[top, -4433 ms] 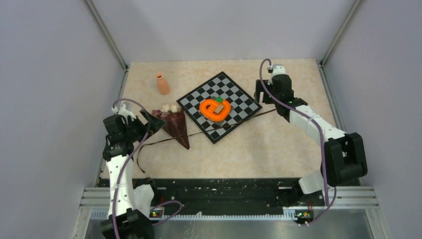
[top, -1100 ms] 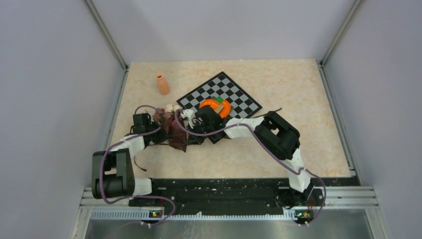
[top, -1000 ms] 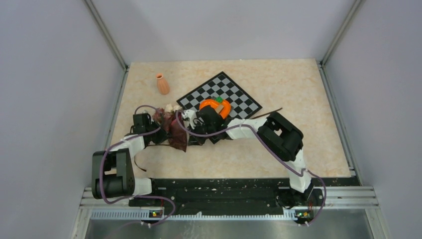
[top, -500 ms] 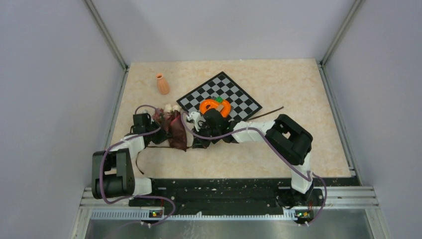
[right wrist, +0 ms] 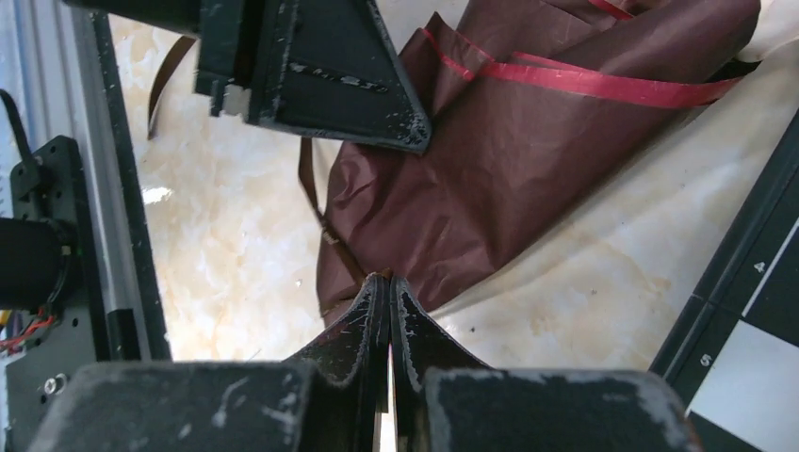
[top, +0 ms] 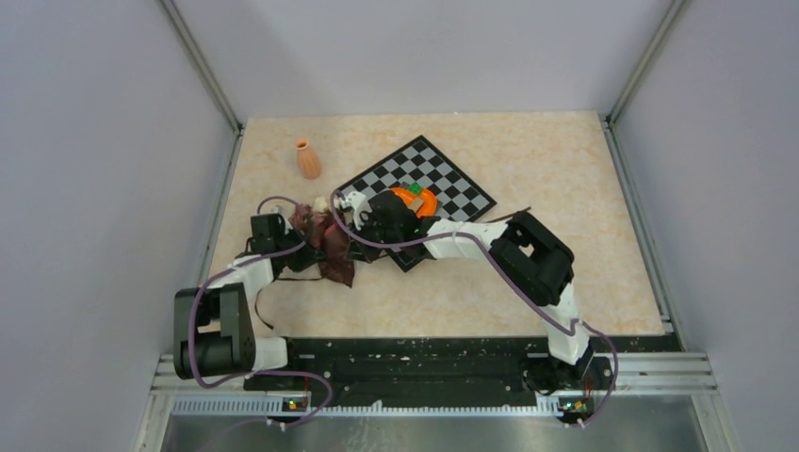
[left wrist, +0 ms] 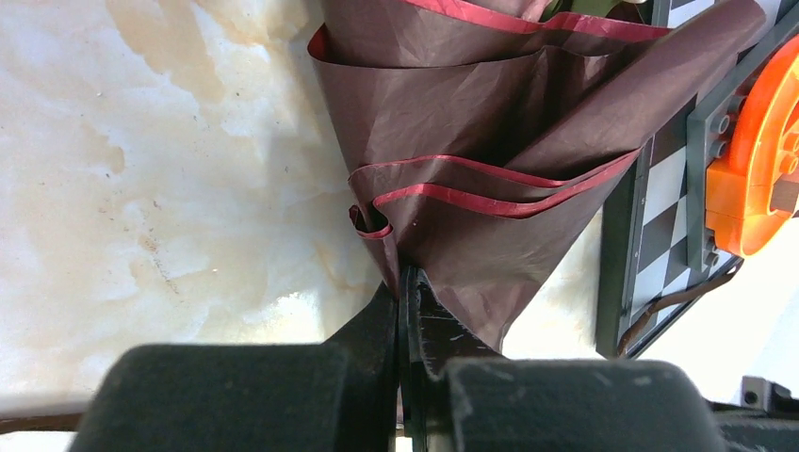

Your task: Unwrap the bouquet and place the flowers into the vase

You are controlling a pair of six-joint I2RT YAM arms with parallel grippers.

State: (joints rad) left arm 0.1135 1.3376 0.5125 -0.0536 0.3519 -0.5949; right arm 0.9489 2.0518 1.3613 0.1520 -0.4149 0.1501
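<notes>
The bouquet (top: 330,247) lies on the table left of the checkerboard, its maroon wrap (left wrist: 490,141) loosened into folds with red edges. Pale flowers (top: 323,203) show at its far end. My left gripper (top: 303,258) comes in from the left and is shut on a fold of the wrap (left wrist: 407,275). From the right, my right gripper (top: 356,247) is shut on the thin brown ribbon by the wrap's lower edge (right wrist: 388,278). The small orange vase (top: 308,158) stands upright at the back left, apart from both grippers.
A checkerboard (top: 448,179) lies at mid table with an orange heart-shaped object (top: 416,199) on it, just behind my right wrist. Loose ribbon trails toward the near edge (top: 264,306) and out to the right (top: 515,215). Grey walls close in both sides.
My right wrist has moved far left and toward the near edge, over to the wrap. The left arm has come down, and both grippers have closed.
</notes>
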